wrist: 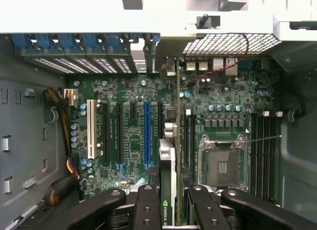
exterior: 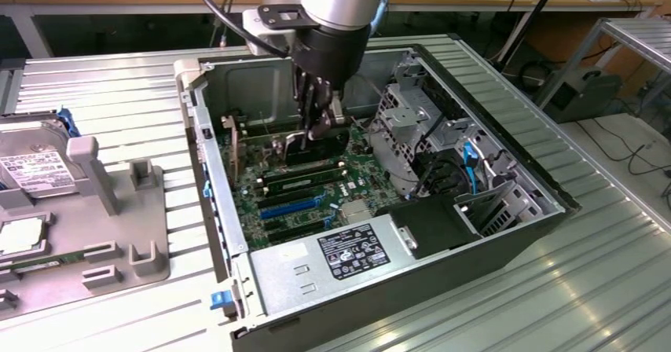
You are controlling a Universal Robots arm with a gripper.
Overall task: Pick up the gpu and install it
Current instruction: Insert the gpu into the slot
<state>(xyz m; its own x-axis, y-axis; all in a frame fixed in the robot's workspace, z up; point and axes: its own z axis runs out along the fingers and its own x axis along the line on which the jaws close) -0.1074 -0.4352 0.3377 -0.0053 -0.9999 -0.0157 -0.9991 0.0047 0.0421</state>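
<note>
Jaws closed on the gpu [wrist: 168, 175], held edge-on between the fingers [wrist: 148, 210] of my gripper [exterior: 317, 128]. I see the card standing upright above the motherboard [wrist: 133, 136], inside the open computer case [exterior: 524, 175], near its rear wall.

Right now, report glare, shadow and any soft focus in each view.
Exterior view: ceiling light streaks glare along the ribbed metal table; the open computer case holds shadow under the gripper, dimming the motherboard. Wrist view: the case's rear frame is blown out white; the motherboard is evenly lit and sharp; the fingers holding the gpu look soft.
</note>
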